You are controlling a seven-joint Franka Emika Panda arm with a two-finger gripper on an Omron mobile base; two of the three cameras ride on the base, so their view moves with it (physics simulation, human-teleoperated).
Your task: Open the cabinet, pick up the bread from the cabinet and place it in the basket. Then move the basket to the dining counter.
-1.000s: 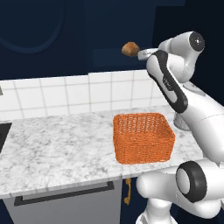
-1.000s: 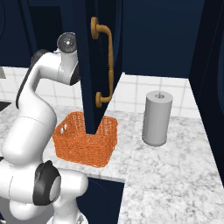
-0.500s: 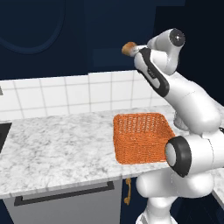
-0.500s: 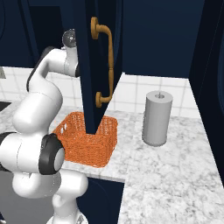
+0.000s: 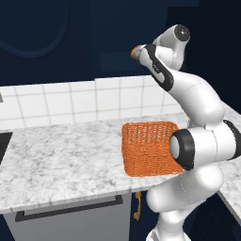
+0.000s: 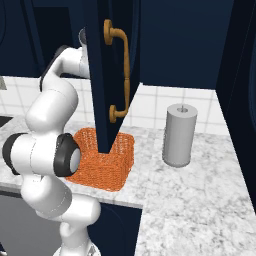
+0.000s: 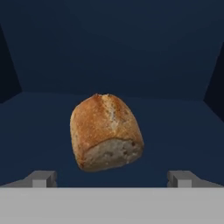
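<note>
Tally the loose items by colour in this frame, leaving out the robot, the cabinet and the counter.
Tan-brown: 1, the bread on the cabinet shelf
Orange: 1, the basket on the counter
Grey: 1, the upright paper towel roll on the counter
Total: 3

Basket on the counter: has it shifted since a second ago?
No. The basket sits at the same spot on the marbled counter, below the same wall tiles.

Grey paper-towel roll [image 6: 178, 135] upright on marbled counter [image 5: 61, 164]
</note>
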